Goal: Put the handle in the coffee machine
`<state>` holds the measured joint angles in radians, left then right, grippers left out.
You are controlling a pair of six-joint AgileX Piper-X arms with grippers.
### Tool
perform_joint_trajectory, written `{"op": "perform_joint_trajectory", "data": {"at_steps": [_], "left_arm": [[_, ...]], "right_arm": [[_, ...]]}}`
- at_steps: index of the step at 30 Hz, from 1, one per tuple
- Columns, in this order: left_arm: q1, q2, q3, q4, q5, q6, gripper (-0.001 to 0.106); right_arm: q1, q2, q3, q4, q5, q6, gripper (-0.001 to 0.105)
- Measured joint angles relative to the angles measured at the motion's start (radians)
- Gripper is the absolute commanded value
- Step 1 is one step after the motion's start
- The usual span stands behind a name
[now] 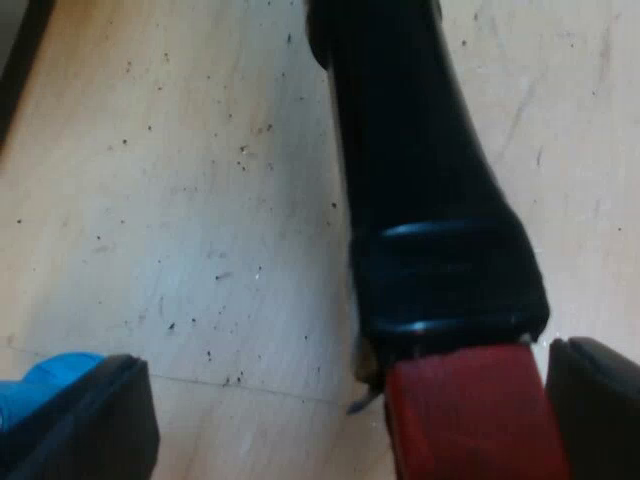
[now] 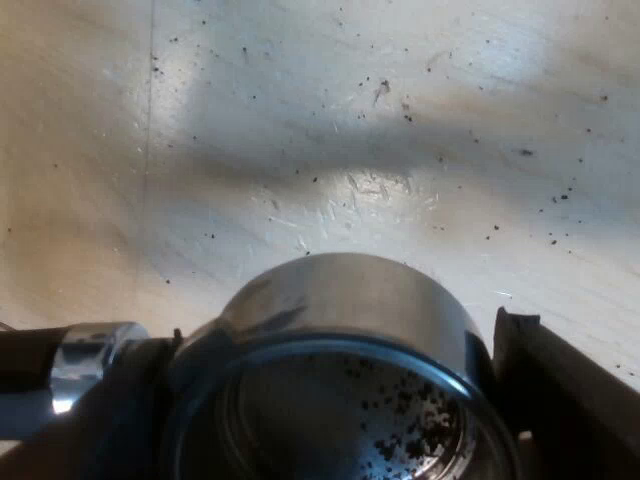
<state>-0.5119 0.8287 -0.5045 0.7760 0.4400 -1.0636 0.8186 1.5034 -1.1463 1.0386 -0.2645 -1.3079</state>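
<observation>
Clamping the holder (image 2: 340, 300) by its basket, my right claw (image 2: 330, 410) steadies it, probably so my wide-spread left claw (image 1: 345, 400) can take the handle's red end (image 1: 460, 420).

A coffee-making bench: a pale scratched worktop (image 2: 330, 170) speckled with dark grounds (image 2: 384, 90) around the metal holder (image 2: 345, 300), whose basket holds more.

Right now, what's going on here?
The right gripper looks clamped on the round metal holder, which has loose coffee grounds inside, at a pale wooden table. The left gripper is open around the holder's dark handle, one finger beside its red end. Nothing is locked in yet.
</observation>
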Motion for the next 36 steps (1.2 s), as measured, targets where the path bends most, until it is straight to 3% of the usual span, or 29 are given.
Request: {"op": "perform_joint_trajectory", "data": {"at_steps": [4,12,16,20,33,36], "left_arm": [[0.0,0.0,0.0,0.0,-0.001,0.0,0.077],[0.0,0.0,0.0,0.005,-0.001,0.0,0.061],[0.0,0.0,0.0,0.005,0.001,0.0,0.06],[0.0,0.0,0.0,0.005,0.052,0.0,0.06],[0.0,0.0,0.0,0.021,0.045,0.038,0.059],[0.0,0.0,0.0,0.024,0.045,0.038,0.043]], "right_arm": [[0.0,0.0,0.0,0.0,0.0,0.0,0.0],[0.0,0.0,0.0,0.0,0.0,0.007,0.0],[0.0,0.0,0.0,0.0,0.0,0.008,0.0],[0.0,0.0,0.0,0.0,0.0,0.008,0.0],[0.0,0.0,0.0,0.0,0.0,0.013,0.0],[0.0,0.0,0.0,0.0,0.0,0.013,0.0]]}}
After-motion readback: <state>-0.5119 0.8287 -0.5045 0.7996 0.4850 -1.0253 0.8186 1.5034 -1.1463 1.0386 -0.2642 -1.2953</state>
